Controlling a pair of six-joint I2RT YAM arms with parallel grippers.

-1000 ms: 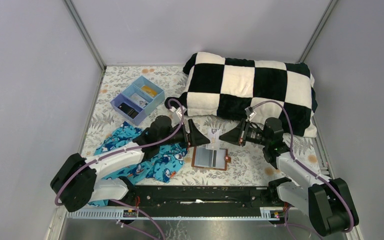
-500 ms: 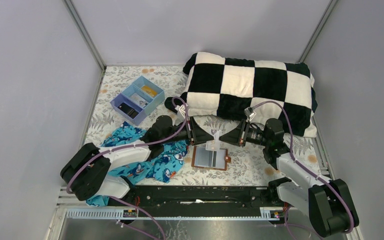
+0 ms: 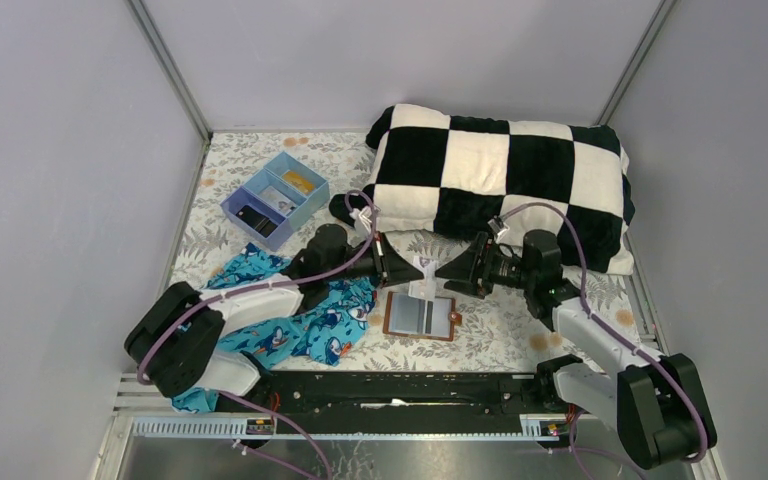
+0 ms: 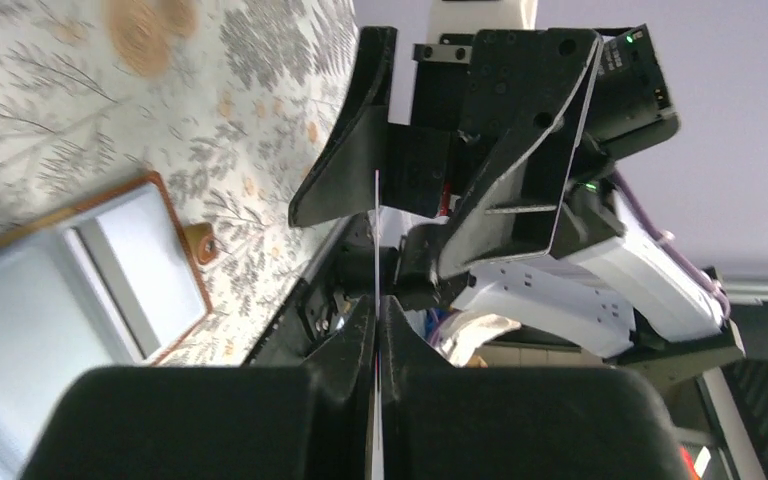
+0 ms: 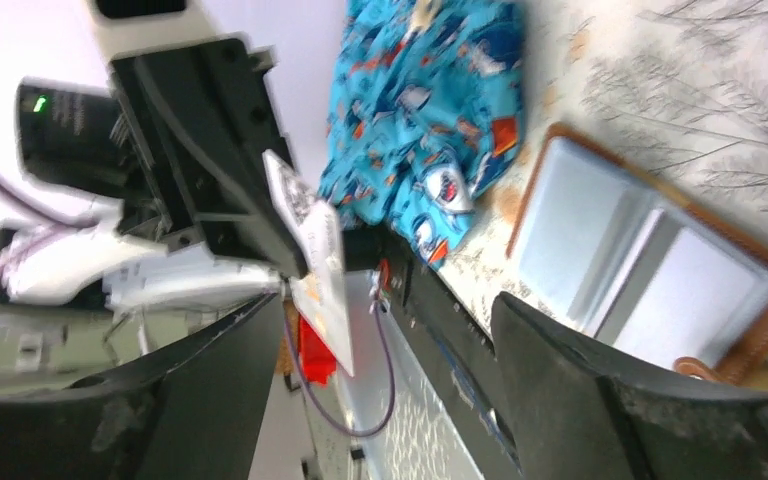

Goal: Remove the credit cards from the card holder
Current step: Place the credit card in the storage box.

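Left gripper (image 3: 407,270) is clamped on a thin whitish rectangular plastic card with small print (image 3: 426,268). In the left wrist view the card shows edge-on (image 4: 376,240), pinched flat between the two black fingers (image 4: 345,345), with no gap.

Right gripper (image 3: 448,272) has its jaws spread wide and holds nothing. From its wrist camera the card (image 5: 322,265) sits ahead of the gap between its own fingers (image 5: 570,380), nearer the left-side one. Can't tell if either finger touches the card.

In the top view the two grippers face each other nose to nose above the table. The left is at 9 o'clock of the card and the right at 3 o'clock. The card is lifted, clear of the surface.

The small brown leather folding card holder with pale grey slotted interior (image 3: 420,315) lies open and flat on the floral-print table cover (image 3: 520,340). It is at 6 o'clock of the held card, near but apart from it. Its snap tab points to 3 o'clock. Can't tell whether more cards are in the slots.

A bright blue printed cloth (image 3: 300,320) lies at 9 o'clock of the card holder, under the left arm. A black-and-white checkered pillow (image 3: 500,180) is at 12 to 1 o'clock. A blue divided plastic tray (image 3: 275,198) is at 10 o'clock, well apart.
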